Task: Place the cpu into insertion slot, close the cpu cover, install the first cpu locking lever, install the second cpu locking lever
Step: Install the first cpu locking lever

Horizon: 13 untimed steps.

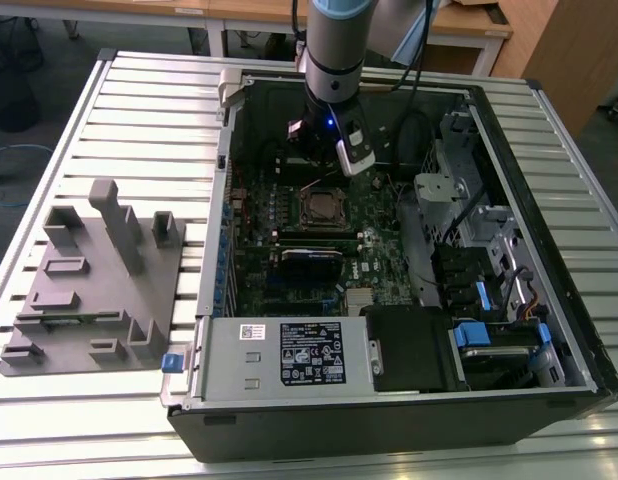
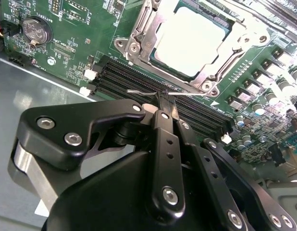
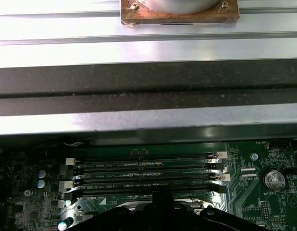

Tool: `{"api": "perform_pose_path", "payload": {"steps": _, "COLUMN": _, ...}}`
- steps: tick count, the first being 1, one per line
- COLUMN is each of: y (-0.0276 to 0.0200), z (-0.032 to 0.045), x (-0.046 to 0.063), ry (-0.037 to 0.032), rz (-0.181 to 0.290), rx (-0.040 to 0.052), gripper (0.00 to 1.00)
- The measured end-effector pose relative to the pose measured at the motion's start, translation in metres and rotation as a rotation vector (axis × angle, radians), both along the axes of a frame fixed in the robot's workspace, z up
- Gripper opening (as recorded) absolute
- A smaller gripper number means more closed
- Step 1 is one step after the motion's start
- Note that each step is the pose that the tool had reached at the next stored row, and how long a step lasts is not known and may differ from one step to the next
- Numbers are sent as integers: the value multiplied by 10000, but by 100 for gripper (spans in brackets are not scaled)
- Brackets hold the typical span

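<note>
We see the arm (image 1: 334, 50) coming down from the far side of the desk (image 1: 139, 120) into the open computer case (image 1: 579, 300). Its wrist hangs nearly upright over the green board, just beyond the insertion slot (image 1: 307, 208).

In the second wrist view the pincer (image 2: 166, 98) has its two black fingers (image 2: 163, 139) pressed together, with hardly a gap at the tips. The tips sit right on a thin wire lever (image 2: 139, 91) that runs along the near edge of the socket, over the dark memory slots. We cannot tell whether the wire is actually caught between the fingers or only touched by them.

The cpu (image 2: 189, 41) lies in the slot, just past the pincer's tips, and its pale metal top shows through the window of the cpu cover (image 2: 139, 26). The cover lies flat over the chip.

By our count there are one cpu, one cover and one wire lever at the fingertips. In the first wrist view we count four long memory slots (image 3: 143, 171) side by side and one round coin cell (image 3: 272, 179). One grey moulded fixture (image 1: 89, 280) rests on the desk at the exterior view's left, close beside the case.
</note>
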<state>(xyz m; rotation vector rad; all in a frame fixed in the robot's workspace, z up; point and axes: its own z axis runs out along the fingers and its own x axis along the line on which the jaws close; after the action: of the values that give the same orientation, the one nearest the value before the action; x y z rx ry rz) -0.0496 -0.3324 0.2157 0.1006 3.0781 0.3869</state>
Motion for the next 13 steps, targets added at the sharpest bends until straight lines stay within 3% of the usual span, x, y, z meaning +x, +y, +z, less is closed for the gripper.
{"api": "perform_pose_path", "payload": {"steps": 13, "y": 1, "z": -6, "x": 27, "ry": 0, "rz": -1, "rx": -1, "gripper": 10}}
